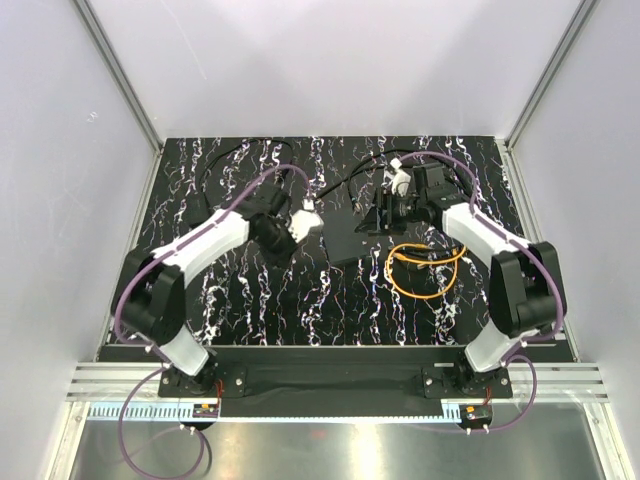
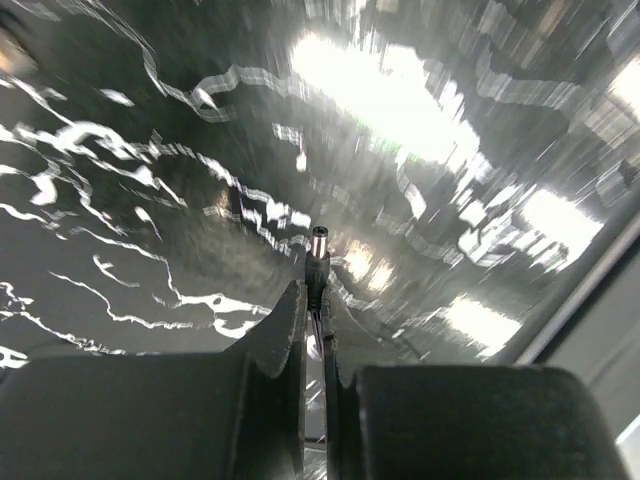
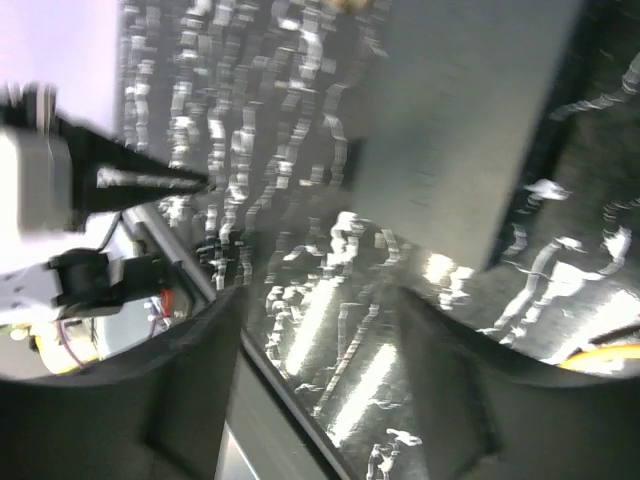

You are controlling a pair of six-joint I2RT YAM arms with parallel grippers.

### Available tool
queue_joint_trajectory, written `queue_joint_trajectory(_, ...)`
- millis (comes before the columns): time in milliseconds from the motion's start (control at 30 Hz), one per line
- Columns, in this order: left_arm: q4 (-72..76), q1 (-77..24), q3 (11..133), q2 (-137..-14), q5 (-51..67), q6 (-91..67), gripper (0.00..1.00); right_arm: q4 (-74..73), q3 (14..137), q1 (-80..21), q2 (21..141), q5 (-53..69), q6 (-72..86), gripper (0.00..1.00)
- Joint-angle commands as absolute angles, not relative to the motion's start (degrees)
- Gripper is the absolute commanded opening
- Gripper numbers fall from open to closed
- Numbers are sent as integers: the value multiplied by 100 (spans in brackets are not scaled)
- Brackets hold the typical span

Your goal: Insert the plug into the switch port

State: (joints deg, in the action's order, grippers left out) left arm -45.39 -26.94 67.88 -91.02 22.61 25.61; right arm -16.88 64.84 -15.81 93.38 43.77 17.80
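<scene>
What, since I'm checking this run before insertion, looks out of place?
The left end effector is shut on a black barrel connector, while the orange cable lies loose near the right arm, beside the black box. Possibly the wrong cable.

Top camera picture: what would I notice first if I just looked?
The bright orange cable coiled on the black marbled table, near the right arm, stands out first. Beside it lies the flat black box. Up close, the left gripper pinches a small silver-tipped connector.
</scene>
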Motion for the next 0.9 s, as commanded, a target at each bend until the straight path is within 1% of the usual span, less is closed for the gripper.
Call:
queue_joint_trajectory(0, -4906, -3049, 7197, -9481, 1380, 3402, 0, -2145, 6697, -1600, 9754, 3859, 1520, 64)
queue_joint_trajectory(100, -4896, -3190, 7636, -9913, 1573, 3305, 0, -2083, 6767, -1591, 10001, 3753, 1538, 55)
queue_joint_trajectory(167, -4852, -3287, 7857, -10282, 1529, 3278, 0, -2040, 6811, -1573, 10203, 3657, 1538, 52)
queue_joint_trajectory(467, -4676, -3612, 8595, -11275, 1494, 3252, 0, -1908, 7277, -1564, 10960, 3647, 1608, 50)
queue_joint_trajectory(867, -4386, -3744, 9061, -11839, 1450, 3155, 0, -1565, 7453, -1556, 11540, 3753, 1881, 48)
